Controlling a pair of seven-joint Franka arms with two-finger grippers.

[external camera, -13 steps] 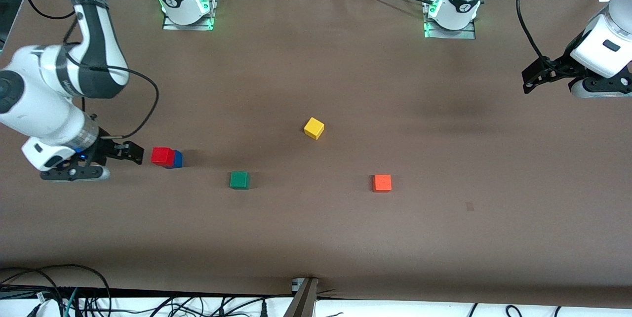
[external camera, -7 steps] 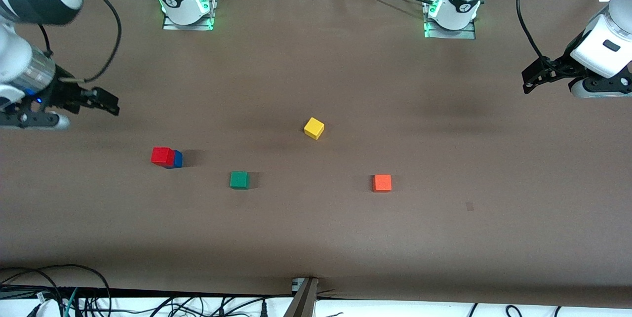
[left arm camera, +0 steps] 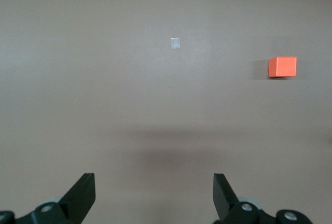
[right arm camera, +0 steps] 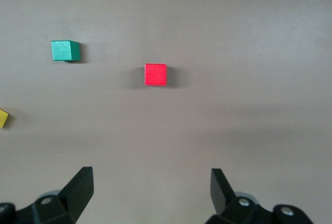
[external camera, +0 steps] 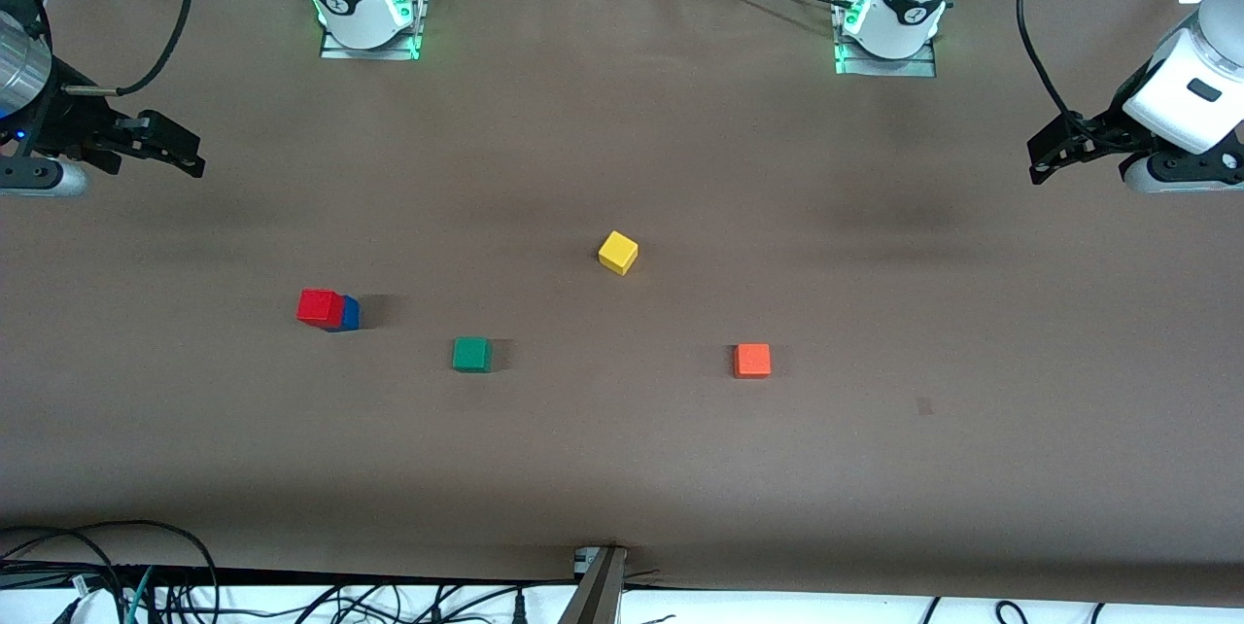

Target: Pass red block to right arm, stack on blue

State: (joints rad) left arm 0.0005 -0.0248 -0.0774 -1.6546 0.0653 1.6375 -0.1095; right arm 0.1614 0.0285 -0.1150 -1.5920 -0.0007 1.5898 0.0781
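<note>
The red block (external camera: 319, 307) sits on top of the blue block (external camera: 350, 313), toward the right arm's end of the table; only a strip of blue shows beside it. In the right wrist view the red block (right arm camera: 155, 74) hides the blue one. My right gripper (external camera: 187, 156) is open and empty, up in the air over bare table at its own end, apart from the stack; it also shows in the right wrist view (right arm camera: 151, 189). My left gripper (external camera: 1040, 157) is open and empty, waiting raised over its end of the table; it also shows in the left wrist view (left arm camera: 154, 193).
A green cube (external camera: 471, 354) lies beside the stack toward the table's middle. A yellow cube (external camera: 618, 252) lies near the middle. An orange cube (external camera: 752, 360) lies toward the left arm's end, also in the left wrist view (left arm camera: 282, 67). Cables run along the edge nearest the front camera.
My right gripper has let go and moved up and away from the red-on-blue stack, toward the robots' bases. The stack has stayed put. The left arm has not moved.
</note>
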